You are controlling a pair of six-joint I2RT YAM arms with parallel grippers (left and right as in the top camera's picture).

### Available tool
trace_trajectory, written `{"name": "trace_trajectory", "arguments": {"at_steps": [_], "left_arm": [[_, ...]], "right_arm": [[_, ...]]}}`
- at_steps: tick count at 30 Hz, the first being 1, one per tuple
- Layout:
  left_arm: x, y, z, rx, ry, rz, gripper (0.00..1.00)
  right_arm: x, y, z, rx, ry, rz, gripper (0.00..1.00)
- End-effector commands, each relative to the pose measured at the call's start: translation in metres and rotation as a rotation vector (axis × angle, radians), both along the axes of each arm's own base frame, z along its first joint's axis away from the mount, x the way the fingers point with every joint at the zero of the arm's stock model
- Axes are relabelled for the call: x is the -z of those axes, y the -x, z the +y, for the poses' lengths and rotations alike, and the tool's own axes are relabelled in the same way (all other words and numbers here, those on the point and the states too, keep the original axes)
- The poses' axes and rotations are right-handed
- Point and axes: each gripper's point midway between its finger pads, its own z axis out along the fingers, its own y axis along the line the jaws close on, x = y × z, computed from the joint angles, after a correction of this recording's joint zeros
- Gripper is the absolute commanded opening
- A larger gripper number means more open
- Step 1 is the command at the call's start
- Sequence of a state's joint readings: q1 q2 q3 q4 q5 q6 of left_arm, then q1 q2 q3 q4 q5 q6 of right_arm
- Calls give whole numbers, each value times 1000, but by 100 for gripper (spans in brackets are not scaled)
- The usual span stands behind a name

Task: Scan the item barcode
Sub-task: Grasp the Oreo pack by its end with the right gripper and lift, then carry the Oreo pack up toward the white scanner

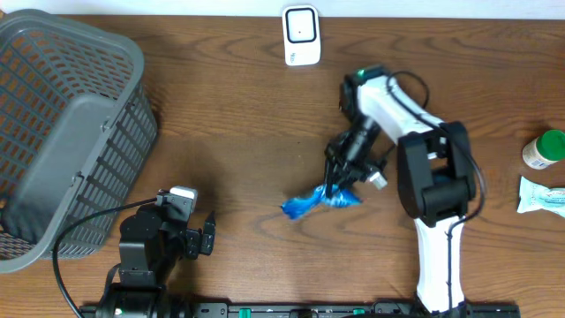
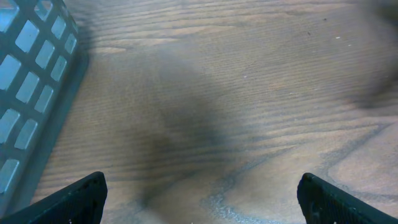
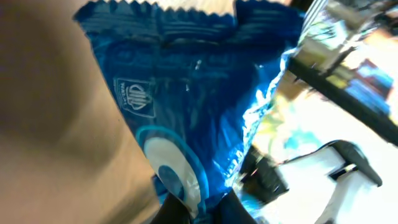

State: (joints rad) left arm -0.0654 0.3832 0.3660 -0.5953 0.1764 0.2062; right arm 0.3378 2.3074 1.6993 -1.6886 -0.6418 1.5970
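Blue packet (image 1: 311, 204) between right gripper (image 1: 333, 186) fingertips

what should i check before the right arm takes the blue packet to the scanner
1. Right end effector shut on the blue packet: ok
2. Packet lifted clear of the table: cannot tell
3. Barcode turned toward the scanner: cannot tell, no barcode shows
4. Route from packet to scanner free of things: ok
5. Left end effector open, low by the basket, off that route: ok
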Motion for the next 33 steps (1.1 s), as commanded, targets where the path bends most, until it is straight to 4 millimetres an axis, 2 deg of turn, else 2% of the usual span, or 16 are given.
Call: {"name": "trace_trajectory", "arguments": {"at_steps": [1, 4, 8, 15, 20, 27, 33], "left_arm": [[1, 0, 2, -13, 3, 0, 98], [1, 0, 2, -13, 3, 0, 98], [1, 0, 2, -13, 3, 0, 98], [1, 0, 2, -13, 3, 0, 98], [1, 0, 2, -13, 3, 0, 98], [1, 0, 2, -13, 3, 0, 98], [1, 0, 2, -13, 3, 0, 98]], "right_arm": [[7, 42, 13, -63, -63, 126, 2], [8, 63, 15, -75, -138, 179, 1], [9, 69, 11, -87, -171, 190, 1], [9, 63, 6, -101, -252, 146, 1], [3, 55, 17, -88, -414, 81, 2], [-2, 45, 20, -43, -495, 40, 2], [-23, 20, 52, 47, -850, -184, 2]]}}
